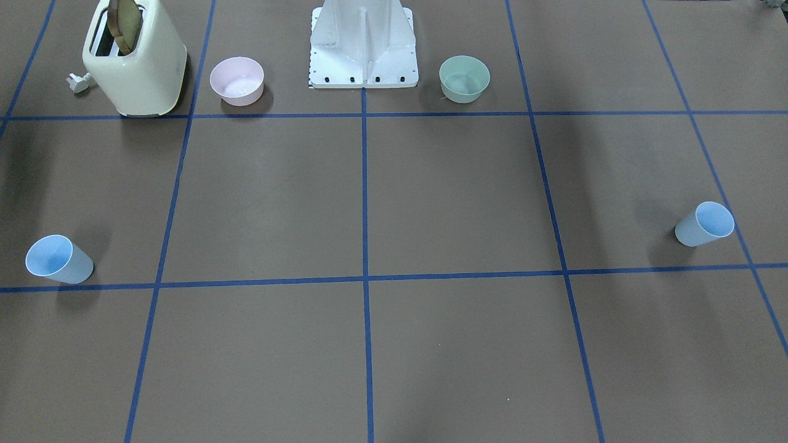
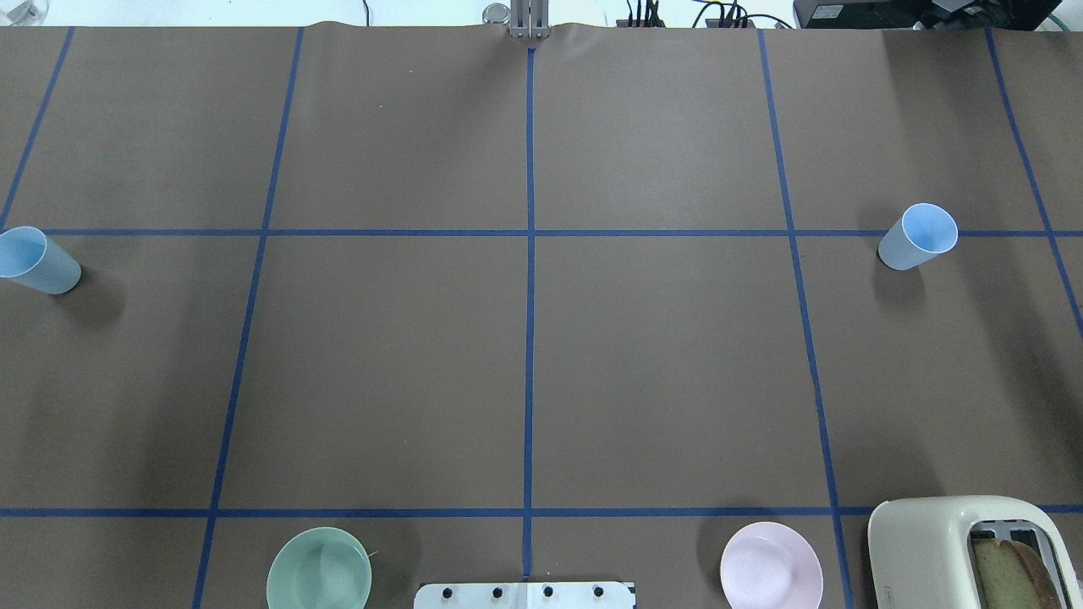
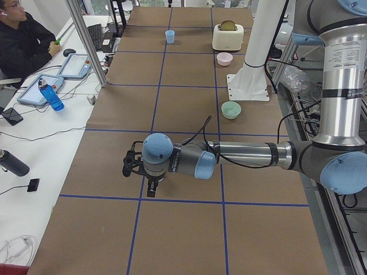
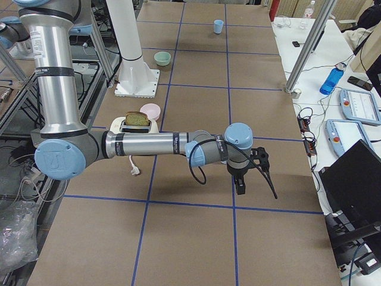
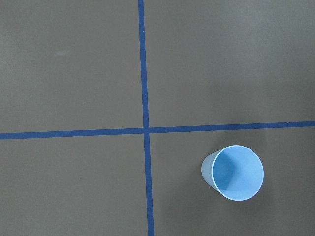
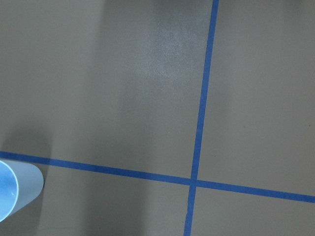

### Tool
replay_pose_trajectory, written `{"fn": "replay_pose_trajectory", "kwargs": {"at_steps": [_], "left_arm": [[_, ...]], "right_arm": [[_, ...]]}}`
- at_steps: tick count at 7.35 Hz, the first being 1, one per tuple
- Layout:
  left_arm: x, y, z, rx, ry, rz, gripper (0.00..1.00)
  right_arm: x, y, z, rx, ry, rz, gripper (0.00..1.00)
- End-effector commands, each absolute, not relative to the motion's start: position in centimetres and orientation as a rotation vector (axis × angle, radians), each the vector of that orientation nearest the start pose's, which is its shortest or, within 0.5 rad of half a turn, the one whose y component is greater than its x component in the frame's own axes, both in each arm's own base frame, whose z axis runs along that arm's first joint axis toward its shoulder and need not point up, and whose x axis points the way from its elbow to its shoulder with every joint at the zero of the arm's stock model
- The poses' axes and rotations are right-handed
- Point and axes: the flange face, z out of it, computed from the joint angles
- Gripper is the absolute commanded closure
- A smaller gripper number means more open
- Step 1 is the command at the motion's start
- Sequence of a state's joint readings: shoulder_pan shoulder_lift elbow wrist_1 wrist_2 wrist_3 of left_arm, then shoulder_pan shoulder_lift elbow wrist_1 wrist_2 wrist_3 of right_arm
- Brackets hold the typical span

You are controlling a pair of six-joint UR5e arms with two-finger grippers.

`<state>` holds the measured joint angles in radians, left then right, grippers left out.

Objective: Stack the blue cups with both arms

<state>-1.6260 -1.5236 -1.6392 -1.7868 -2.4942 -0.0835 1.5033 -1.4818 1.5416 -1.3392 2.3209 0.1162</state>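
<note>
Two pale-blue cups stand upright and far apart on the brown table. One cup point(image 1: 705, 224) is on my left side; it also shows in the overhead view point(image 2: 38, 260) and in the left wrist view point(image 5: 236, 172), below the camera. The other cup point(image 1: 58, 259) is on my right side point(image 2: 918, 237) and sits at the lower left edge of the right wrist view point(image 6: 15, 189). My left gripper point(image 3: 127, 166) and right gripper point(image 4: 263, 159) show only in the side views, held above the table. They are both open.
A cream toaster point(image 1: 138, 61) with bread, a pink bowl point(image 1: 237, 80), the white base point(image 1: 363, 49) and a green bowl point(image 1: 465, 78) line the robot's side of the table. Blue tape lines grid the table. A desk with tablets and a bottle point(image 3: 51, 94) runs along the far side.
</note>
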Motion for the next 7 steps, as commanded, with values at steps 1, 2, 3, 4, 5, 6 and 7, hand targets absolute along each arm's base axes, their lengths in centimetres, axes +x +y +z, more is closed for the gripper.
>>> {"fn": "replay_pose_trajectory", "kwargs": {"at_steps": [1, 2, 3, 4, 5, 6, 7], "left_arm": [[-8.0, -47.9, 61.4, 0.207, 0.922, -0.019, 0.02], [-8.0, -48.0, 61.3, 0.206, 0.921, -0.020, 0.02], [-7.8, -48.9, 60.6, 0.187, 0.924, -0.074, 0.02], [-7.7, -50.4, 58.7, 0.207, 0.931, -0.099, 0.02], [-5.6, -52.5, 56.9, 0.192, 0.939, -0.108, 0.02], [-2.5, -54.3, 56.3, 0.164, 0.940, -0.069, 0.02], [-1.2, -56.4, 56.8, 0.158, 0.943, -0.048, 0.02]], "right_arm": [[2.8, -55.0, 60.3, 0.209, -0.767, -0.063, 0.00], [2.2, -55.7, 59.0, 0.220, -0.773, -0.063, 0.00], [-0.8, -56.1, 58.9, 0.176, -0.781, -0.055, 0.00], [-3.5, -56.1, 57.7, 0.169, -0.789, -0.012, 0.00], [-7.1, -56.1, 56.9, 0.161, -0.809, 0.021, 0.00], [-9.7, -55.9, 56.5, 0.164, -0.792, 0.034, 0.00], [-10.6, -55.7, 56.4, 0.165, -0.799, 0.040, 0.00]]}}
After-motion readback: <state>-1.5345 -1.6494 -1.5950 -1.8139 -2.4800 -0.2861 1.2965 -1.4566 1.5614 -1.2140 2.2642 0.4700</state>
